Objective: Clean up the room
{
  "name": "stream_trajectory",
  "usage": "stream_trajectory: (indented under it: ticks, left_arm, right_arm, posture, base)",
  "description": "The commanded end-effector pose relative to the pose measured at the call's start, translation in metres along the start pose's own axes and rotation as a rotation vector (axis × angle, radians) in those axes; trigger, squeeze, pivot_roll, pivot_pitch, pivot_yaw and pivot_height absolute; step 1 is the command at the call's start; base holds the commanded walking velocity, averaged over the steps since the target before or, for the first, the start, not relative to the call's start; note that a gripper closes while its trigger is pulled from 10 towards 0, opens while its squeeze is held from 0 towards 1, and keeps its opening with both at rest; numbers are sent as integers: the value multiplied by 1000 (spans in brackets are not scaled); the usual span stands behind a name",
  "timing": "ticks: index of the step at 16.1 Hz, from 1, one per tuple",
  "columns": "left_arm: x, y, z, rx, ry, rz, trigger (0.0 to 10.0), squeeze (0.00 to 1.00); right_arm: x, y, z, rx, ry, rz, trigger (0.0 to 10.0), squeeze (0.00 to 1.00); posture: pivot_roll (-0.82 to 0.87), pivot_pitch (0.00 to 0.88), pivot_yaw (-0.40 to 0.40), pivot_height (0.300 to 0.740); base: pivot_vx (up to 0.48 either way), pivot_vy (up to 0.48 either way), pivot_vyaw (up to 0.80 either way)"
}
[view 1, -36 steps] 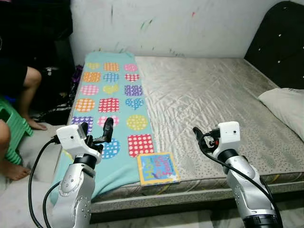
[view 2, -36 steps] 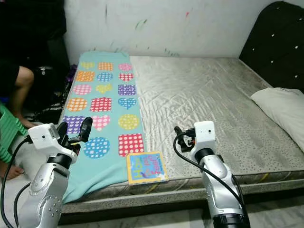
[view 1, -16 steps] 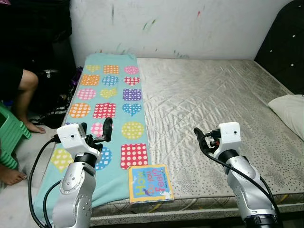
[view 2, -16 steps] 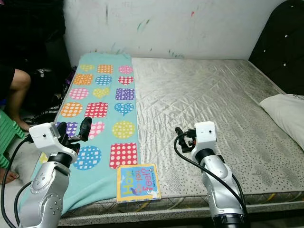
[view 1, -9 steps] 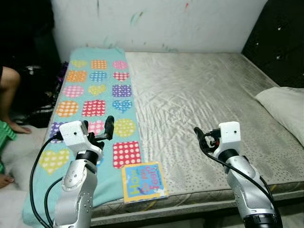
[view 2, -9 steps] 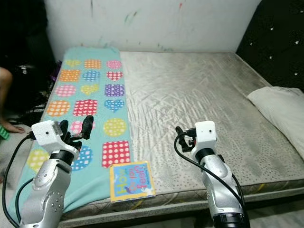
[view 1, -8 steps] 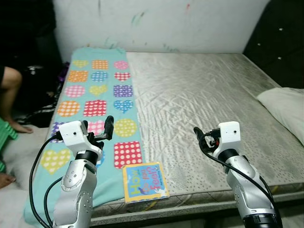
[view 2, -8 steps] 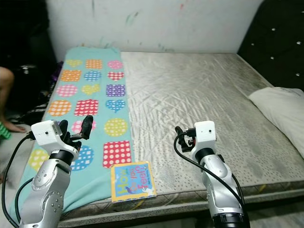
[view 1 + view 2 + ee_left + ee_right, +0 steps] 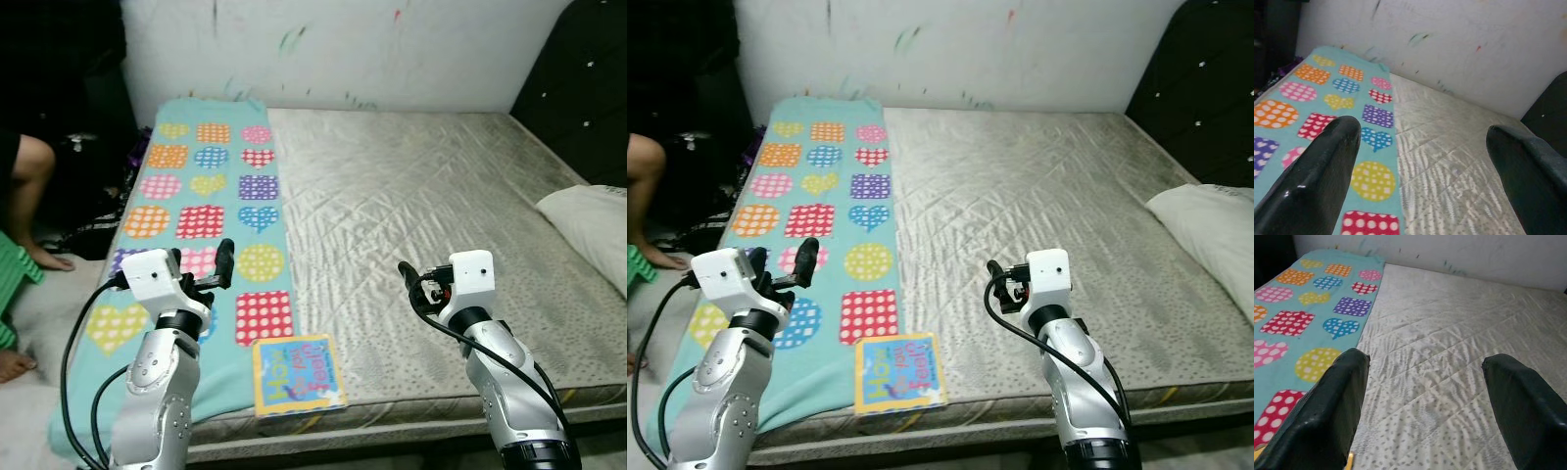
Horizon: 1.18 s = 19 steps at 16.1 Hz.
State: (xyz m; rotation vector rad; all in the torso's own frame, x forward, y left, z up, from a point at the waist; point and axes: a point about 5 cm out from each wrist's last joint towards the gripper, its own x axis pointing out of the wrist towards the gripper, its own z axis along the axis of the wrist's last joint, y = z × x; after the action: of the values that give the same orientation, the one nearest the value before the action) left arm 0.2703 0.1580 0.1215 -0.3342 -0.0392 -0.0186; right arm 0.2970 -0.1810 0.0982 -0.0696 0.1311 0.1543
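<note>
Both tools are raised above the near edge of the bed with nothing in their grasp: the left tool point(image 9: 201, 269) hovers over the teal blanket, its two black fingers point(image 9: 1308, 181) spread wide apart in the left wrist view, while the right tool point(image 9: 409, 282) hangs over the bare grey mattress point(image 9: 431, 206), its fingers point(image 9: 1332, 411) likewise parted wide in the right wrist view. Between the two arms, at the very front edge of the bed, a children's picture book point(image 9: 297, 373) lies flat with its blue and yellow cover up, resting partly on the blanket's lower corner and partly on the mattress, just short of the bed's rim. The teal blanket point(image 9: 211, 206), printed with spotted hearts, circles and squares in pink, orange, purple, yellow and red, runs in a long strip down the robot's left side of the bed, from the wall to the front edge, where it drapes over the side toward the floor. The quilted mattress cover beside it is wrinkled in the middle. A white pillow point(image 9: 593, 230) sits at the far right side of the bed, close to the dark padded headboard point(image 9: 578, 88). The white wall point(image 9: 333, 49) behind the bed carries scattered streaks of coloured marks. At the far left, a person's bare leg point(image 9: 29, 191) shows beside a green plastic stool point(image 9: 12, 294), with dark clutter lying on the floor behind them.
</note>
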Motion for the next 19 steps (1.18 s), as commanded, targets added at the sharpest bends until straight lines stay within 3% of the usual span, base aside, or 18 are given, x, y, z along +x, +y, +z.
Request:
stream_trajectory:
  ticks: [1,8,19]
  left_arm:
    - [1,-1,-1,5,12,-5,10000,0]
    - [1,-2,-1,-3,9,-7,10000,0]
    - [1,-2,-1,-26,2,-3,10000,0]
  right_arm:
    - [0,-4,4,-13,-18,-10,10000,0]
    - [0,-4,5,-16,-19,-8,10000,0]
    - [0,-4,4,-20,-14,-5,10000,0]
  posture:
    - [-50,0,-61,740]
    - [-53,0,-63,740]
    - [-54,0,-64,740]
  base:
    - [0,-334,0]
    - [0,-318,0]
    - [0,0,0]
